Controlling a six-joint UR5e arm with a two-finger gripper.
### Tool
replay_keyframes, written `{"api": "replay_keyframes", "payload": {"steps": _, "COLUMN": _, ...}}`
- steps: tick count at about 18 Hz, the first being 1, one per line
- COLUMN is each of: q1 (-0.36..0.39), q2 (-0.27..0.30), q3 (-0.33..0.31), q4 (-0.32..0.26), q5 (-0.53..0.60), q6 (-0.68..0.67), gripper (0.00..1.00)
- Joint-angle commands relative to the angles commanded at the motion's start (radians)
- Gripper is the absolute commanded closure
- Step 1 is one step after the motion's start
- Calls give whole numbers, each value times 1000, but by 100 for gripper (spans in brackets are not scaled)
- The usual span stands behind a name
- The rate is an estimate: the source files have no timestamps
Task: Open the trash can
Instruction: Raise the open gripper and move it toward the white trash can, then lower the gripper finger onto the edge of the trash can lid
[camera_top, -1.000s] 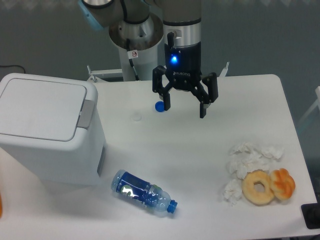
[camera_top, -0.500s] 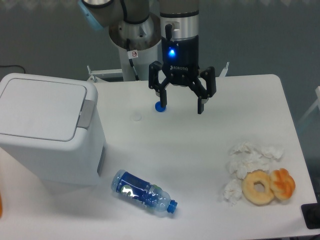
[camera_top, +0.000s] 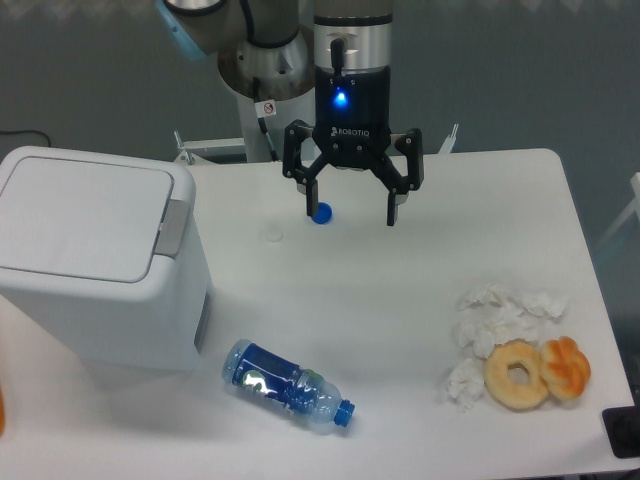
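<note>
- The trash can (camera_top: 95, 265) stands at the left end of the table (camera_top: 400, 290), its flat lid down and its grey push tab (camera_top: 172, 226) on the side that faces the rest of the tabletop.
- The gripper (camera_top: 351, 215) hangs well to the right of the trash can, further back on the table, fingers pointing down and spread wide with nothing between them.
- A small blue cap (camera_top: 320, 212) lies just beside the gripper's finger nearer the trash can.
- A plastic bottle (camera_top: 288, 386) with a blue label lies on its side just off the trash can's front right corner.
- Far to the right of the trash can are crumpled white tissues (camera_top: 495, 325), with a ring doughnut (camera_top: 516, 374) and a second pastry (camera_top: 566, 366) touching it.
</note>
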Motion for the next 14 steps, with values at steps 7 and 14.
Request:
{"api": "replay_keyframes", "payload": {"steps": 7, "q1": -49, "q2": -17, "q3": 25, "q4": 0, "q5": 5, "q6": -100, "gripper": 0}}
{"api": "replay_keyframes", "payload": {"steps": 14, "q1": -57, "q2": -9, "q3": 12, "q4": -2, "q5": -87, "q6": -293, "gripper": 0}}
